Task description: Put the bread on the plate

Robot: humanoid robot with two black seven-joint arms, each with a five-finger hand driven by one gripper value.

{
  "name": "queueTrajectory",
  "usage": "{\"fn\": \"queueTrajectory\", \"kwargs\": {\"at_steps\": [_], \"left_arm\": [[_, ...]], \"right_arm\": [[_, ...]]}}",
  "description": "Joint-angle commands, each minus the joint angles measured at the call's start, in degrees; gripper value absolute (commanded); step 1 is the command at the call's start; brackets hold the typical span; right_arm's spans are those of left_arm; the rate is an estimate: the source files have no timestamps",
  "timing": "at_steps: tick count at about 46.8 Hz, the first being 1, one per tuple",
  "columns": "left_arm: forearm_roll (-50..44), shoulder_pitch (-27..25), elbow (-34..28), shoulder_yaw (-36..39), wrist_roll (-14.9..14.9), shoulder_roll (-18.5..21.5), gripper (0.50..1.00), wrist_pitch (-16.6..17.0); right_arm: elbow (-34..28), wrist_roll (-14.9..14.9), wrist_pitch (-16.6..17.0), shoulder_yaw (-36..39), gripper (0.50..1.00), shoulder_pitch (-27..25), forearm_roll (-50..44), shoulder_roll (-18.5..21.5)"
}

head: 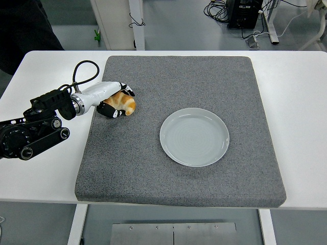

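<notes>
Since our left hand (pixel 113 100) is curled around the croissant (pixel 122 103), we'd squeeze gently, lift straight, then cross to the plate (pixel 194 137).

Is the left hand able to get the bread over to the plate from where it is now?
Probably yes. The left hand is already curled around the bread, and only bare gray mat lies between it and the empty plate.

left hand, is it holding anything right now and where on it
The left hand is closed on the bread, fingers over the top and thumb under its left end, on the gray mat. The plate is empty.
</notes>
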Motion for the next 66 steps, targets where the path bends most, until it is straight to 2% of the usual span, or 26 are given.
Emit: {"fn": "queueTrajectory", "kwargs": {"at_steps": [1, 13, 23, 37, 53, 66], "left_arm": [[-1.38, -0.89, -0.01, -0.28, 0.04, 0.31, 0.622, -0.07], [-3.67, -5.81, -0.01, -0.37, -0.49, 0.84, 0.622, -0.25], [-3.94, -7.22, -0.10, -2.21, -0.67, 1.54, 0.624, -0.42], [-3.58, -9.95, -2.03, -5.46, -0.75, 1.37, 0.625, -2.88], [-3.32, -11.44, -9.23, -5.46, -0.58, -1.53, 0.625, -2.88], [-3.15, -12.32, -9.94, -5.46, -0.49, -6.54, 0.625, -2.88]], "right_arm": [[0.09, 0.00, 0.00, 0.00, 1.000, 0.04, 0.00, 0.00], [0.00, 0.00, 0.00, 0.00, 1.000, 0.05, 0.00, 0.00], [0.00, 0.00, 0.00, 0.00, 1.000, 0.04, 0.00, 0.00], [0.00, 0.00, 0.00, 0.00, 1.000, 0.05, 0.00, 0.00], [0.00, 0.00, 0.00, 0.00, 1.000, -0.04, 0.00, 0.00], [0.00, 0.00, 0.00, 0.00, 1.000, -0.04, 0.00, 0.00]]}}
